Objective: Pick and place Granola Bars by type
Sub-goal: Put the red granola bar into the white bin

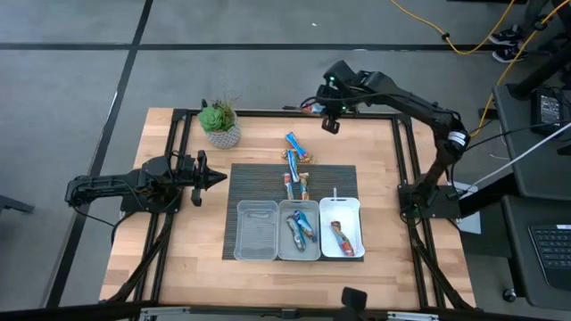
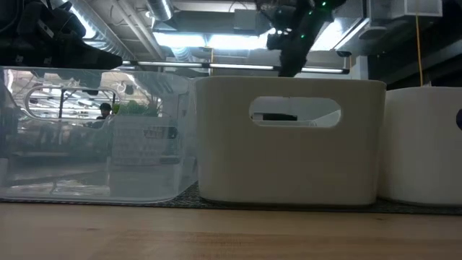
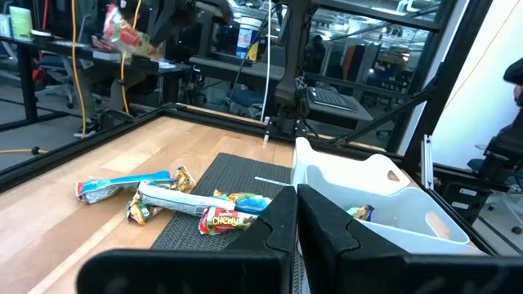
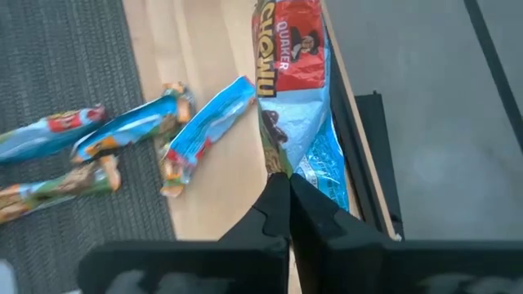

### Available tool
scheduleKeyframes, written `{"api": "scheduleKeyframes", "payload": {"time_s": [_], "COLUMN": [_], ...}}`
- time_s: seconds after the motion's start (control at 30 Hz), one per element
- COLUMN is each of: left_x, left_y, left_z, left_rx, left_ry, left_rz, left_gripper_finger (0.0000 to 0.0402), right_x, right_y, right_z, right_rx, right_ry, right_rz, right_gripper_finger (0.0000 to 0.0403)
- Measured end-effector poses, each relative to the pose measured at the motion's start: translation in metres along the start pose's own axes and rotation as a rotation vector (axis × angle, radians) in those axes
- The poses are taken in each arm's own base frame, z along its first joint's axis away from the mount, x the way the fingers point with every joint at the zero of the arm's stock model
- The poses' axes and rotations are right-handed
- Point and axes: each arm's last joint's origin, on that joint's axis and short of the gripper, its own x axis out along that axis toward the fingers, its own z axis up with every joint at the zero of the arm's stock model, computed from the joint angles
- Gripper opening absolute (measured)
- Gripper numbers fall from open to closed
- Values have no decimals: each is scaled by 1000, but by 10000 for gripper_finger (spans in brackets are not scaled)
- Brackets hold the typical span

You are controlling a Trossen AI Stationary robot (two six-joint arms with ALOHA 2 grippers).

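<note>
My right gripper is shut on a granola bar with a red and light-blue wrapper, raised over the table's far edge. Several more bars lie on the wood and on the dark mat. Others lie in the middle tray and the right tray; the left tray shows none. My left gripper waits shut and level at the table's left, touching nothing. My right gripper pinches the bar by one end of its wrapper between its two fingers. The fingers slant downward from the table's right and lie along the bar. The bar sticks out beyond the fingertips, lifted clear of the table.
A potted plant stands at the far left of the table. The three trays stand in a row on the mat's near edge. Black frame rails run along the table's sides. Bare wood lies left of the mat.
</note>
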Motion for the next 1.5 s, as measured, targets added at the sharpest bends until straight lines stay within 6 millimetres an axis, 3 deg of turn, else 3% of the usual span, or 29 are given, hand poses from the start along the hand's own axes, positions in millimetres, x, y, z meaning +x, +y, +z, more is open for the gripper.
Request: {"api": "scheduleKeyframes", "payload": {"time_s": [0.33,0.7,0.83,1.1,1.5], "left_x": [0,0,0,0,0], "left_y": [0,0,0,0,0], "left_z": [0,0,0,0,0], "left_rx": [0,0,0,0,0], "left_ry": [0,0,0,-1,0], "left_rz": [0,1,0,0,0], "left_gripper_finger": [6,6,6,6,6], "right_x": [-62,-133,-138,-126,-144], "right_y": [25,68,86,121,137], "right_z": [-4,-20,-37,-79,-98], "right_rx": [47,86,101,83,27], "right_ry": [-124,-296,-345,-504,-649], "right_rz": [-10,-125,-172,-121,-47], "right_gripper_finger": [3,4,4,4,4]}}
